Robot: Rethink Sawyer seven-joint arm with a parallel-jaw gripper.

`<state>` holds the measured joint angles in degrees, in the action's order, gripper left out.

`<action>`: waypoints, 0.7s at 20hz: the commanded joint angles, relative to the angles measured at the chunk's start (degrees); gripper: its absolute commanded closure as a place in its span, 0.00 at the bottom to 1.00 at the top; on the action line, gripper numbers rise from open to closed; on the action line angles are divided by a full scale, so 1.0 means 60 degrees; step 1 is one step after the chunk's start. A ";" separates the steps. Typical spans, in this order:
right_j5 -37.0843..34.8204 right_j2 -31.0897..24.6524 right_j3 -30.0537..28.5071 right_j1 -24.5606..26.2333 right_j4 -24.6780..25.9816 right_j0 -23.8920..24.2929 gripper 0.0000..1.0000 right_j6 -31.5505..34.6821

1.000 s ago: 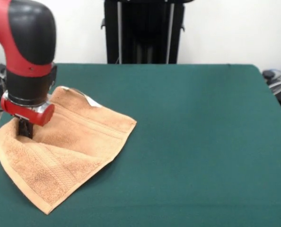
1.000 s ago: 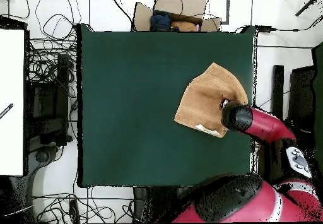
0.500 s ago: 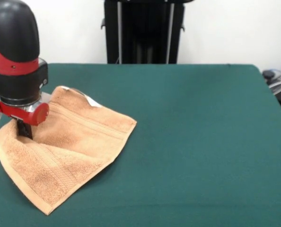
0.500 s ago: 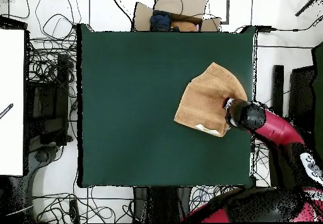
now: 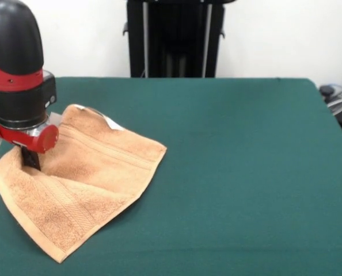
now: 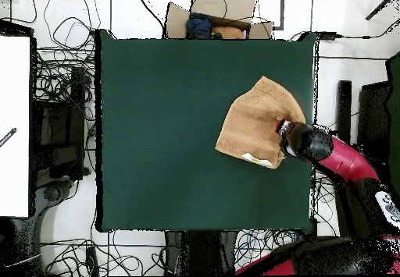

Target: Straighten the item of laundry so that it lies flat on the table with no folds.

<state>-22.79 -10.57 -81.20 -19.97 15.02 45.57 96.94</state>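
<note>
The item of laundry (image 5: 84, 172), a peach-orange towel, lies at the left of the green table (image 5: 246, 172), close to its left edge. Most of it is spread out. Its left part rises in a fold toward my gripper (image 5: 30, 160), which is shut on the cloth there. A white tag (image 5: 110, 122) shows at the towel's far edge. From overhead, the towel (image 6: 251, 122) sits by the right edge of the table (image 6: 156, 133), and my gripper (image 6: 280, 126) is at its right side under the arm's wrist.
A black stand (image 5: 174, 37) rises behind the table. Overhead, a cardboard box of clothes (image 6: 219, 16) sits past the top edge. Cables (image 6: 66, 79) and a white panel (image 6: 14, 126) lie to the left.
My gripper has turned a little but stayed at the towel's raised fold. The towel lies as before.
</note>
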 commanded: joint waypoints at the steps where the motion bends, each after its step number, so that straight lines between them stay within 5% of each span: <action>1: 0.0202 -0.2698 -0.1523 0.2096 -0.0310 -0.0954 1.00 0.0115; 14: -0.0317 -0.2713 -0.1938 0.1732 -0.1064 -0.1063 1.00 0.0604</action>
<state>-22.68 -12.29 -82.33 -19.93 11.96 44.84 96.94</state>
